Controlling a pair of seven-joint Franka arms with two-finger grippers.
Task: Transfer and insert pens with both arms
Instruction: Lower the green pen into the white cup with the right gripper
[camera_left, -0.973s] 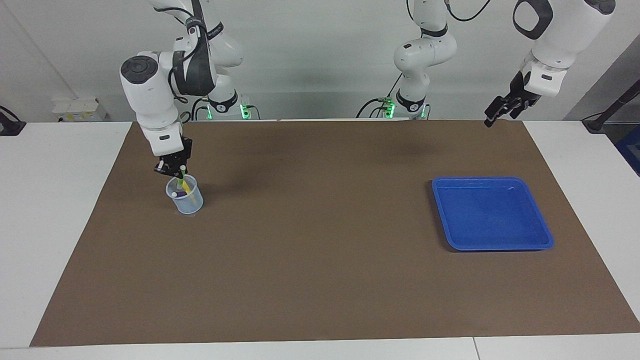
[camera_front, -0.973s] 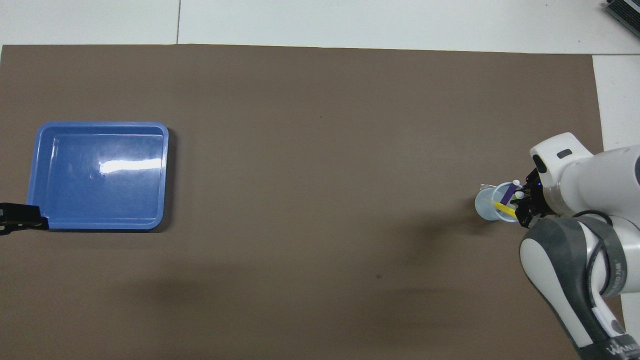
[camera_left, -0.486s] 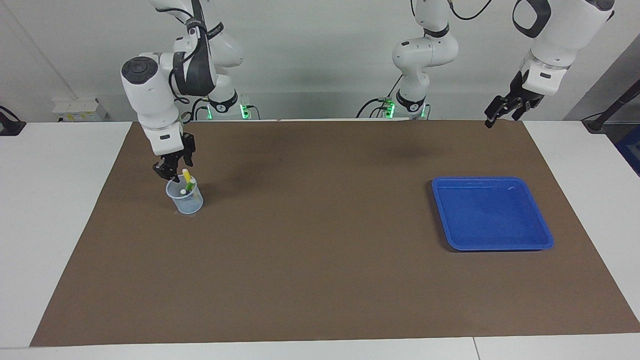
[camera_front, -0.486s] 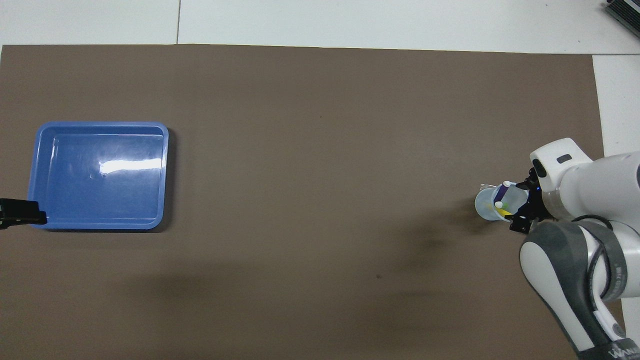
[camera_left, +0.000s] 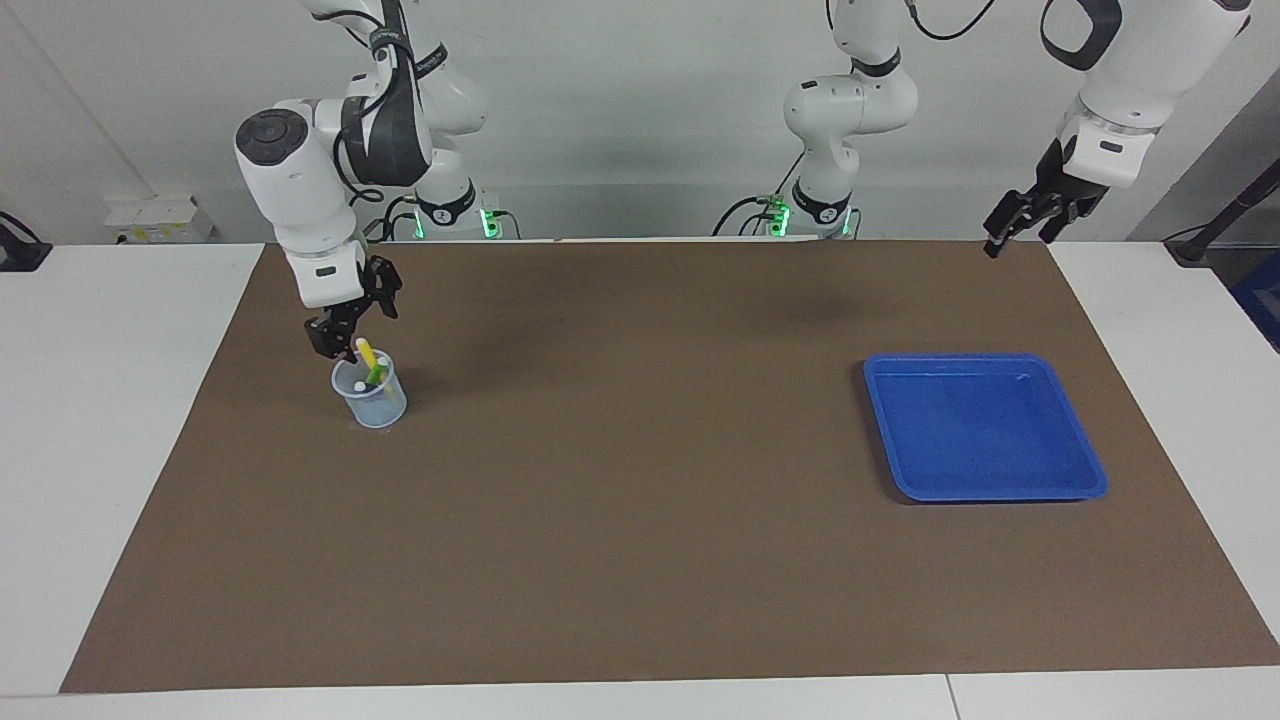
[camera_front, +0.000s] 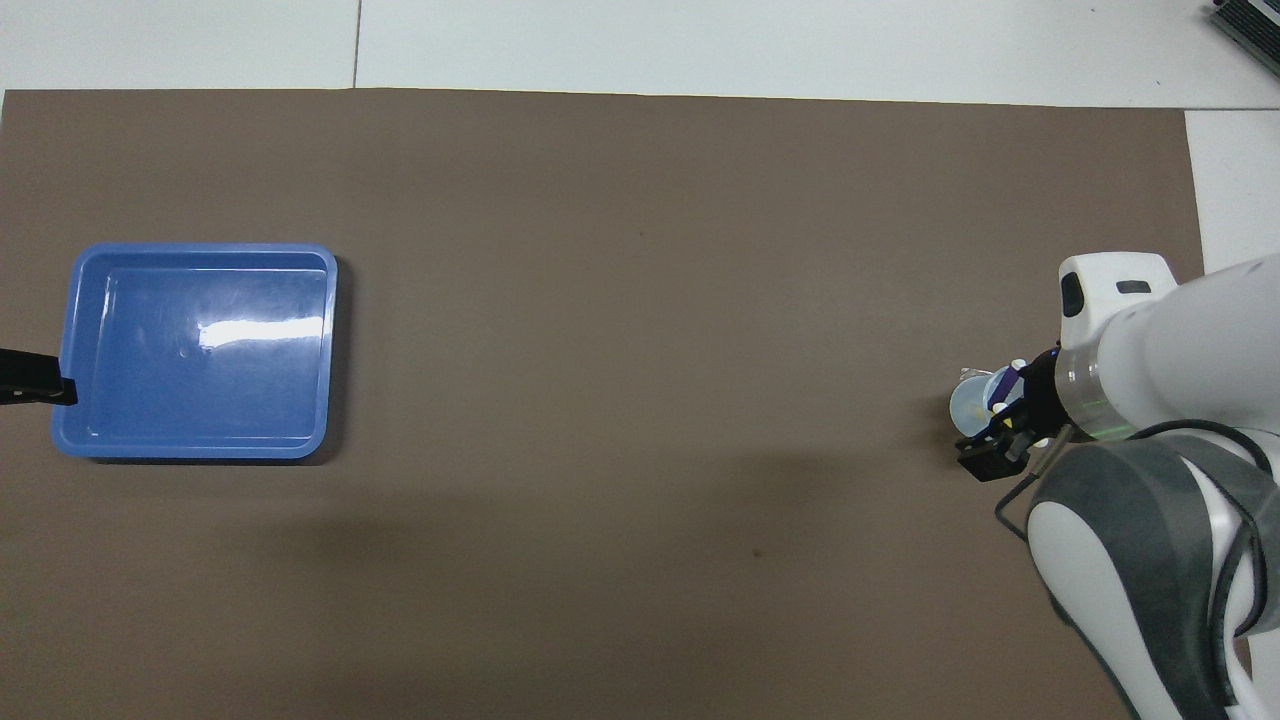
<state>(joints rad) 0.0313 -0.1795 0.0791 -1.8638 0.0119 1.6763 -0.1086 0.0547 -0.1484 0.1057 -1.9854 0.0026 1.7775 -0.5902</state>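
My right gripper (camera_left: 342, 333) hangs spread and empty just above the clear cup (camera_left: 371, 396), where the pens (camera_left: 368, 362) stand; my left gripper (camera_left: 1020, 215) waits open. I judge them light, stiff, slippery: grasp mid-barrel.

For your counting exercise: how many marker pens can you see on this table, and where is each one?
3, all standing in the clear cup at the right arm's end: the yellow pen, the green pen and the purple pen. The blue tray holds none.
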